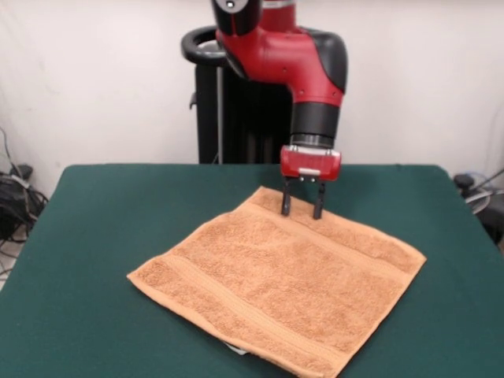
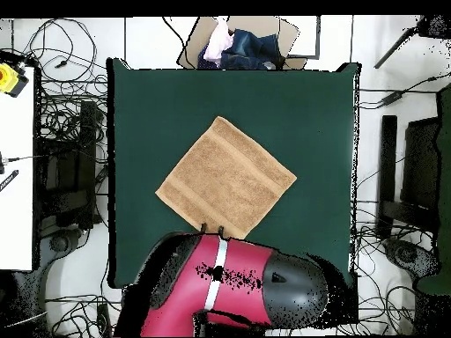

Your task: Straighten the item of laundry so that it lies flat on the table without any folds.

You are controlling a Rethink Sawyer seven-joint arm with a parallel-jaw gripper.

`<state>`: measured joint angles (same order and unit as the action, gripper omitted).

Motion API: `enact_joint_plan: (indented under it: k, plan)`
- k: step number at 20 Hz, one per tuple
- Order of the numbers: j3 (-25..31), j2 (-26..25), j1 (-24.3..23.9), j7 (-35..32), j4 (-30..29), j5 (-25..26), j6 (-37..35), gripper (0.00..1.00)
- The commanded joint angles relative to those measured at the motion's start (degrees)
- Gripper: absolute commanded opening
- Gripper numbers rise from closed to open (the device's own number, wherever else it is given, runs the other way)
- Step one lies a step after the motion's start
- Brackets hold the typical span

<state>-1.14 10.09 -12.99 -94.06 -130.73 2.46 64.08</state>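
One item of laundry (image 1: 277, 287), a square orange-tan terry towel, lies spread on the dark green table (image 1: 94, 236) and is turned like a diamond, so its corners rather than its edges point toward the table's sides. Being square, it has no clear long axis; its woven border bands run diagonally, from the front view's upper left down to the lower right. In the front view the nearest corner sits close to the table's front edge, and a small white label (image 1: 235, 348) peeks out from under the near left edge there. The left corner and the right corner lie flat on the felt, and the surface looks smooth, with only faint ripples and no fold seen. Farther back, the far corner lies under the gripper (image 1: 303, 211), whose two dark fingers (image 1: 287, 202) stand apart and point down at a slant, their tips at or just above the cloth; whether they touch cannot be told. Above it rises the red and black arm (image 1: 291, 55). In the overhead view the towel (image 2: 225, 178) sits roughly mid-table, slightly toward the robot's base.
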Motion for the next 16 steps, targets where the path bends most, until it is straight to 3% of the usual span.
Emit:
enact_joint_plan:
  k: [1, 16]
  plan:
    - [3.8, -3.0, -1.4, -16.4, 0.8, -3.2, -8.9, 1.00]
    - [4.4, -5.3, -1.9, -15.6, 3.9, -3.4, -9.2, 1.00]
